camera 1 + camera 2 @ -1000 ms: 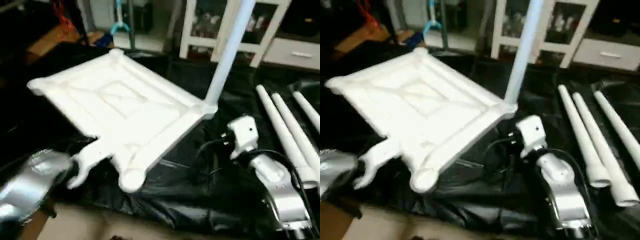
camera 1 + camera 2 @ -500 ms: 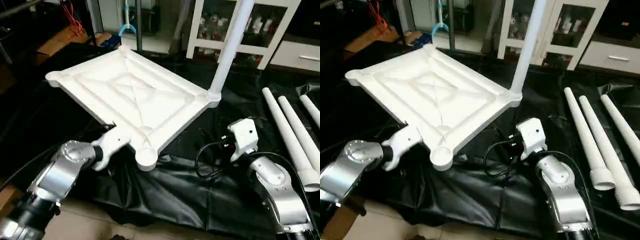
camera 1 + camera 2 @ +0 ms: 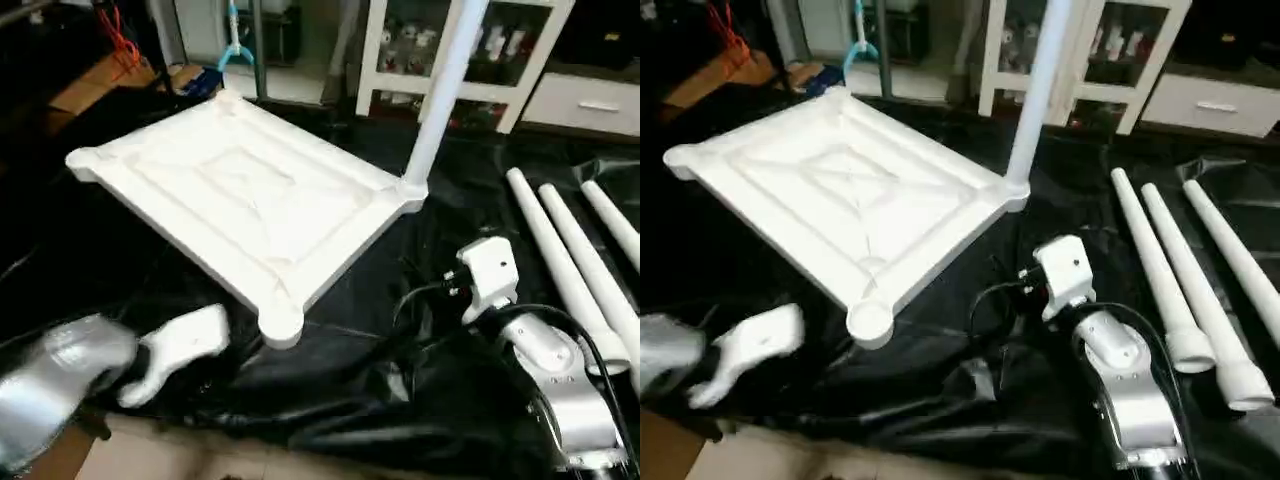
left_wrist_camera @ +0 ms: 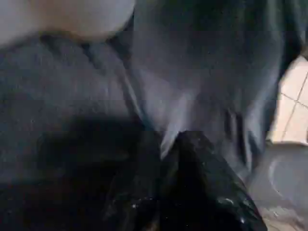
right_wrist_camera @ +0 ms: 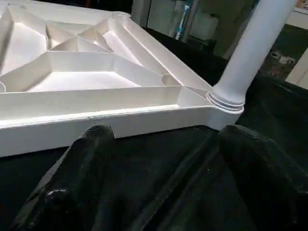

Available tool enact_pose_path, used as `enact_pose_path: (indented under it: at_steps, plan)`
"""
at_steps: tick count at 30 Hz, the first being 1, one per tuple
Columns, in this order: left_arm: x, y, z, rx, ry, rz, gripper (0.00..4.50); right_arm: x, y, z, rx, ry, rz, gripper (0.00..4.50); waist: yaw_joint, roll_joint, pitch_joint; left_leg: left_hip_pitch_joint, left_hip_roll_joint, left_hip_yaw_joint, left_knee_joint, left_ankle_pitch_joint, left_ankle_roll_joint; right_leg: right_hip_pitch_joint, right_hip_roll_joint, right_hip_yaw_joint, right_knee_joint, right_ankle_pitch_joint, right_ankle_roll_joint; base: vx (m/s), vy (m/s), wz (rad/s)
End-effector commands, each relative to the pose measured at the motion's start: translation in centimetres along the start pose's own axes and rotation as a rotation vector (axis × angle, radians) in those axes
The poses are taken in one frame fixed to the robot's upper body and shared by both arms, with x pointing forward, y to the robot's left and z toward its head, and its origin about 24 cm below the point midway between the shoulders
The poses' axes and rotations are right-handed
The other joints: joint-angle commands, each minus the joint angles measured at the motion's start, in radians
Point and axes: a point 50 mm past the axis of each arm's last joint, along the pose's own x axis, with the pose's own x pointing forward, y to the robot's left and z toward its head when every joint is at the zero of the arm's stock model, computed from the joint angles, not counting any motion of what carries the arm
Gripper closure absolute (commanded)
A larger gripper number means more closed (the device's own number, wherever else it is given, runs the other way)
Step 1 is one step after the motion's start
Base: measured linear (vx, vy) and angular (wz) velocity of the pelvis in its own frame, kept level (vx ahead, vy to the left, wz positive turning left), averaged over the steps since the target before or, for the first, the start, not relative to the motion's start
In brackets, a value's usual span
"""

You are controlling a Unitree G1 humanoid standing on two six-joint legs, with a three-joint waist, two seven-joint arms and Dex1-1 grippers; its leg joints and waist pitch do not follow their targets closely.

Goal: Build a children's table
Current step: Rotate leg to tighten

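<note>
The left gripper (image 3: 165,350) sits low at the left over the black sheet (image 3: 400,400), near the top's nearest corner socket (image 3: 869,320) but apart from it; in the left wrist view its two dark fingers (image 4: 202,178) stand nearly together with nothing between them. The top (image 3: 250,200) lies upside down on the sheet in the left half of the scene, X-ribbed underside up, turned so that one corner points toward the robot. At its right corner one leg (image 3: 440,90) stands upright, screwed into the socket there. Behind it is a white cabinet (image 3: 520,60) with glass doors. To the right of the top, the right gripper (image 3: 485,275) rests low over the sheet with a black cable (image 3: 990,300) looping beside it; the right wrist view shows its fingers (image 5: 86,154) spread wide and empty, pointing at the top's edge and the base of the standing leg. Farthest right, three loose legs (image 3: 1160,270) lie side by side on the sheet, well apart from the top.
</note>
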Motion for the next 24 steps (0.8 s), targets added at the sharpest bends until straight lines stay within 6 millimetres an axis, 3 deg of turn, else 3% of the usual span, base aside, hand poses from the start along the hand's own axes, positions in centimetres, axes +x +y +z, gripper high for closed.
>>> enact_pose_path:
  at_steps: [1,3,6,8,9,10,11,12,13,14,16,18,21,24]
  plan:
    - [-2.3,1.2,1.6,-0.043,-0.151,0.087,3.61,0.0,-0.7,0.5,-0.001,-0.017,-0.020,0.66,-0.001,0.011,-0.059,0.018,0.013,-0.008,-0.068,-0.107,0.011,0.046,-0.036,0.040,-0.068,0.005,-0.224,0.000,0.000,0.00]
    - [-3.7,2.0,2.9,-0.054,-0.263,0.124,3.61,0.0,-1.1,0.7,0.005,-0.025,-0.038,0.66,0.005,0.015,-0.061,0.025,0.013,-0.006,-0.066,-0.099,0.005,0.042,-0.035,0.039,-0.067,0.032,-0.238,0.000,0.000,0.00]
    - [-6.7,3.5,5.9,-0.048,-0.530,0.189,3.61,0.1,-2.4,1.4,0.019,-0.049,-0.095,0.66,0.014,0.011,-0.065,0.022,0.006,-0.004,-0.062,-0.067,0.003,0.048,-0.033,0.039,-0.058,0.087,-0.253,0.000,0.000,0.00]
    - [-7.4,4.4,6.7,-0.061,-0.607,0.251,3.61,0.2,-2.8,1.5,0.045,-0.032,-0.116,0.66,0.014,0.008,-0.069,0.015,0.003,-0.007,-0.060,-0.030,0.008,0.057,-0.032,0.038,-0.051,0.136,-0.251,0.000,0.000,0.00]
    - [-7.5,5.4,7.2,-0.092,-0.652,0.321,3.61,0.3,-3.1,1.4,0.082,0.003,-0.130,0.66,0.016,0.030,-0.071,0.014,0.000,-0.010,-0.055,-0.008,0.010,0.058,-0.033,0.038,-0.047,0.169,-0.250,0.000,0.000,0.00]
    - [-6.9,6.6,7.5,-0.142,-0.689,0.414,3.61,0.4,-3.1,1.3,0.106,0.039,-0.117,0.66,0.005,0.031,-0.070,0.017,-0.001,-0.008,-0.056,-0.024,0.011,0.057,-0.025,0.035,-0.054,0.186,-0.252,0.000,0.000,0.00]
    - [-6.3,7.4,7.8,-0.183,-0.713,0.481,3.61,0.5,-3.0,1.3,0.114,0.066,-0.110,0.66,0.009,0.027,-0.076,0.011,-0.003,-0.011,-0.051,-0.013,0.013,0.068,-0.030,0.037,-0.050,0.207,-0.253,0.000,0.000,0.00]
    - [-5.1,7.8,8.1,-0.226,-0.740,0.536,3.61,0.5,-2.8,1.5,0.085,0.081,-0.109,0.66,0.007,0.034,-0.076,0.005,-0.003,-0.013,-0.052,-0.002,0.015,0.073,-0.032,0.038,-0.050,0.215,-0.251,0.000,0.000,0.00]
    - [-4.3,8.0,8.4,-0.254,-0.760,0.565,3.61,0.5,-2.7,1.7,0.061,0.087,-0.111,0.66,0.007,0.034,-0.076,0.007,0.000,-0.012,-0.048,-0.005,0.019,0.071,-0.033,0.038,-0.055,0.221,-0.250,0.000,0.000,0.00]
    - [-2.9,7.5,8.9,-0.294,-0.790,0.563,3.61,0.4,-2.5,2.1,0.027,0.098,-0.111,0.66,0.006,0.041,-0.081,0.005,0.002,-0.014,-0.046,0.010,0.019,0.076,-0.035,0.037,-0.053,0.240,-0.250,0.000,0.000,0.00]
    - [-1.0,5.9,9.9,-0.317,-0.843,0.526,3.61,0.1,-2.4,2.9,0.024,0.097,-0.123,0.66,0.004,0.037,-0.082,-0.005,0.003,-0.018,-0.045,0.034,0.031,0.083,-0.036,0.037,-0.049,0.283,-0.250,0.000,0.000,0.00]
    - [0.3,4.7,10.4,-0.305,-0.846,0.528,3.61,-0.4,-2.8,3.2,0.057,0.104,-0.160,0.66,0.003,0.042,-0.084,-0.002,0.005,-0.018,-0.043,0.028,0.045,0.078,-0.035,0.036,-0.051,0.273,-0.249,0.000,0.000,0.00]
    - [2.5,3.4,10.8,-0.245,-0.785,0.516,3.61,-1.3,-4.8,3.0,0.062,0.211,-0.301,0.66,0.003,0.037,-0.078,0.005,0.008,-0.017,-0.047,0.000,0.047,0.072,-0.031,0.036,-0.062,0.198,-0.238,0.000,0.000,0.00]
    - [3.4,2.8,11.1,-0.233,-0.793,0.414,3.61,-1.7,-5.7,3.0,0.036,0.272,-0.351,0.66,0.003,0.037,-0.072,0.010,0.006,-0.015,-0.052,-0.046,0.012,0.066,-0.029,0.037,-0.071,0.075,-0.213,0.000,0.000,0.00]
